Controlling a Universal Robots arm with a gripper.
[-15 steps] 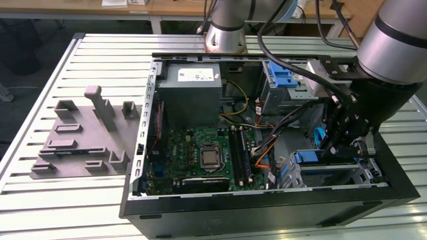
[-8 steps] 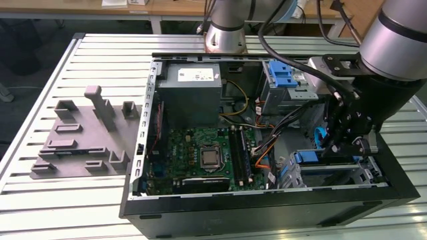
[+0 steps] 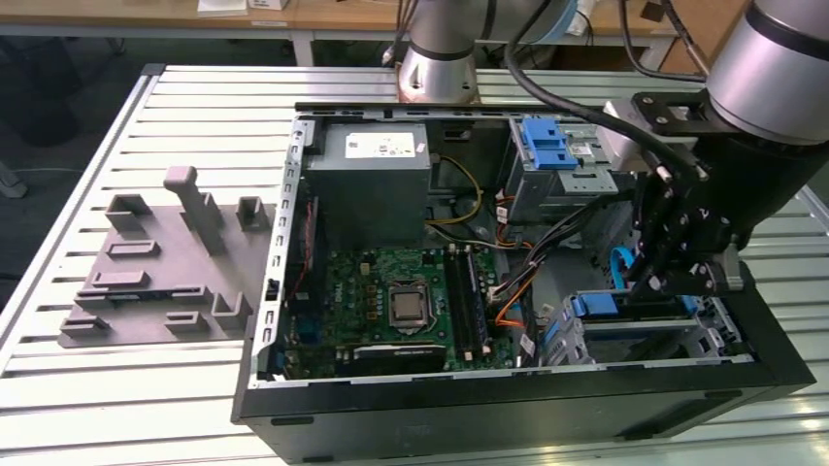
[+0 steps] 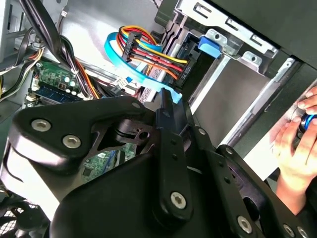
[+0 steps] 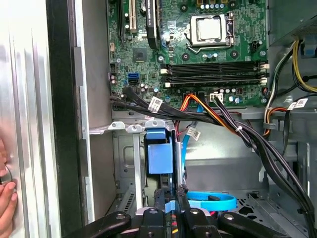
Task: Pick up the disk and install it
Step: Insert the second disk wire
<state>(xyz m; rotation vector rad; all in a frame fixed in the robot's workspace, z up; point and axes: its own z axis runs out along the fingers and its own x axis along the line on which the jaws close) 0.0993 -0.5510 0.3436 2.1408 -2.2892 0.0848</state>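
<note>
Down in the case's drive bay [image 3: 647,335], claw [image 5: 170,203] has its fingers drawn in narrow, not gripping the disk [image 5: 160,157]. Disk sits edge-on straight ahead of the fingertips, blue carrier leading, in the bay's slot. Flat blue cable [image 5: 213,201] loops just beside the claw. Motherboard [image 5: 198,49] lies well beyond the tips, past the black cable bundle [image 5: 237,131]. A person's hand [image 4: 292,148] rests outside the case wall, off to the claw's side.

Motherboard [image 5: 198,54]: green
Drive carrier [image 5: 160,157]: blue; silver cage
Flat data cable [image 5: 210,202]: light blue
Power supply [image 3: 372,184]: grey, white sticker
Gripper [image 3: 682,277]: apparently black
</note>
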